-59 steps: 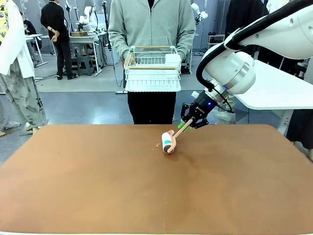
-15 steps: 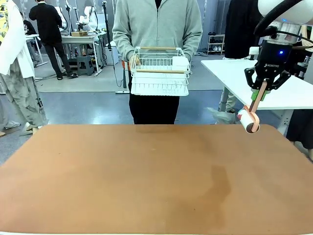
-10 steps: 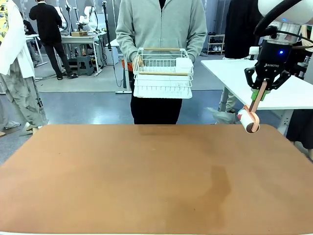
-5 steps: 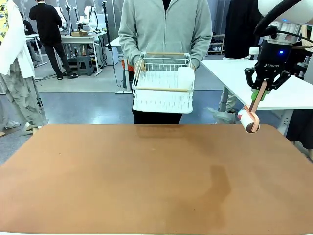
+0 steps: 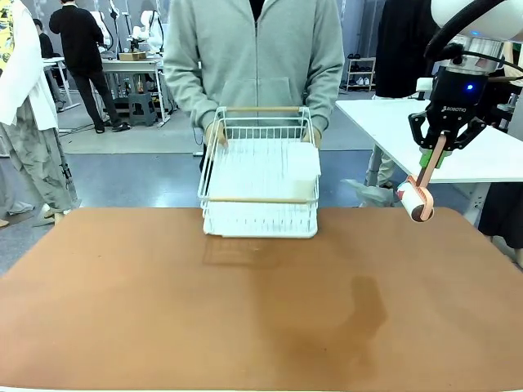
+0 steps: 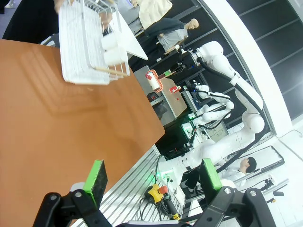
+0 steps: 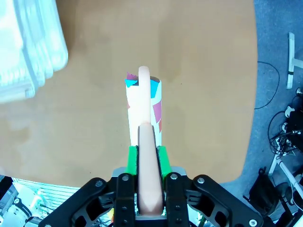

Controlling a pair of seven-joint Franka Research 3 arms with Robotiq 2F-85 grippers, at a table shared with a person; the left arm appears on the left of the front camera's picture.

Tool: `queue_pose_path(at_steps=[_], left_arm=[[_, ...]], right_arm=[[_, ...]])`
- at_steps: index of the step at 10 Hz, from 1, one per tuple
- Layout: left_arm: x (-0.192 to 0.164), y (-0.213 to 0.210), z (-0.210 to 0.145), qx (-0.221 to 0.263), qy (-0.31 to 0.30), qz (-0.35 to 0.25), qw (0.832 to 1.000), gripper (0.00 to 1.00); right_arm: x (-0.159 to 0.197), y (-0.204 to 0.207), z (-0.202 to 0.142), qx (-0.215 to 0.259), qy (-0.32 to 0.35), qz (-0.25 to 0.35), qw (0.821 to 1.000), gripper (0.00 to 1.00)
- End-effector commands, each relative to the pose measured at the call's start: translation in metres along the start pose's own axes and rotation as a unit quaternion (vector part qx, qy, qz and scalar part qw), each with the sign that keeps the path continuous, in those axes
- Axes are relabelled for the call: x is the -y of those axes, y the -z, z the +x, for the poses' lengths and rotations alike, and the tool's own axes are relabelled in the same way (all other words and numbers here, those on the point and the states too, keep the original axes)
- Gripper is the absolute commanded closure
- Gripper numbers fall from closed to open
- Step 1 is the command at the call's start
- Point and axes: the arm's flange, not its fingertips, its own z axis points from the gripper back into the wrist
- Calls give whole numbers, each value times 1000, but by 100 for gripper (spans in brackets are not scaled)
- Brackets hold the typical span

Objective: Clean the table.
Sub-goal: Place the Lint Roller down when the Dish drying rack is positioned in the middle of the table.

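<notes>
A person's hands [image 5: 214,135] lower a white dish rack [image 5: 260,175] onto the surface [image 5: 163,310] near its far edge; the right hand [image 5: 439,154] hangs above the far right corner, clamped on a lint roller [image 5: 417,196]. The left hand [image 6: 154,178] hovers with fingers apart.

My right gripper [image 5: 441,153] hangs at about 2 o'clock in the front view, its fingers pointing down. The jaws are pressed tight on a pink handle, green pads [image 7: 162,161] on both sides. My left gripper [image 6: 151,177] has its jaws spread wide apart, and nothing is between the pads.
</notes>
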Motion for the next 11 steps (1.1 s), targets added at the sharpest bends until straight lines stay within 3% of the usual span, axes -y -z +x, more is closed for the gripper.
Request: queue_pose_path(at_steps=[1, 11], left_arm=[[2, -2, -2, 2, 3, -5, 1000, 0], [2, -2, -2, 2, 3, -5, 1000, 0]], right_arm=[[-2, -2, -1, -1, -1, -2, 1000, 79], [-2, -2, -1, -1, -1, -2, 1000, 79]])
